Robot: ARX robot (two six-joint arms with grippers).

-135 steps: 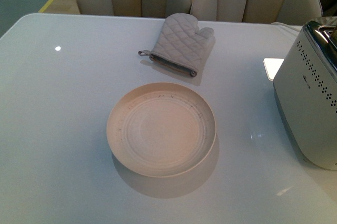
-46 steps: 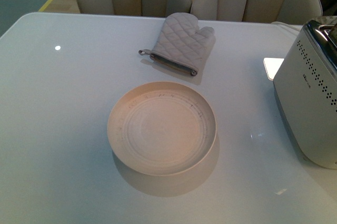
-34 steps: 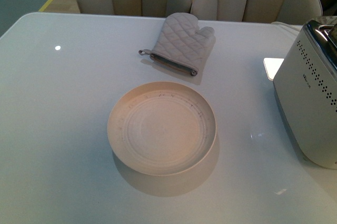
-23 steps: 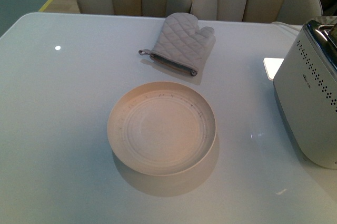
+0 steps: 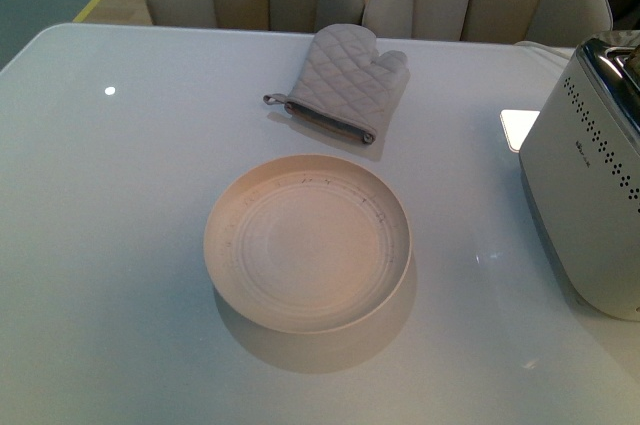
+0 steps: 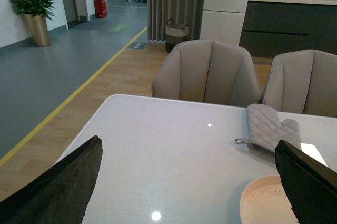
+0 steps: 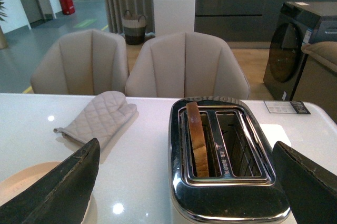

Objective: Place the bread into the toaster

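Front view matches the earlier frames: nothing has moved on the glossy white table (image 5: 120, 245). A tan crusted bread slice (image 7: 196, 138) stands upright in one slot of the chrome-topped pale grey toaster (image 7: 224, 182). Both the left gripper (image 6: 184, 187) and right gripper (image 7: 184, 182) are spread wide, holding nothing, while the empty cream round plate (image 5: 307, 242) and quilted grey oven mitt (image 5: 345, 83) lie apart, unobstructed.

A quilted oven mitt (image 5: 345, 82) lies beyond the empty cream plate (image 5: 232, 220).
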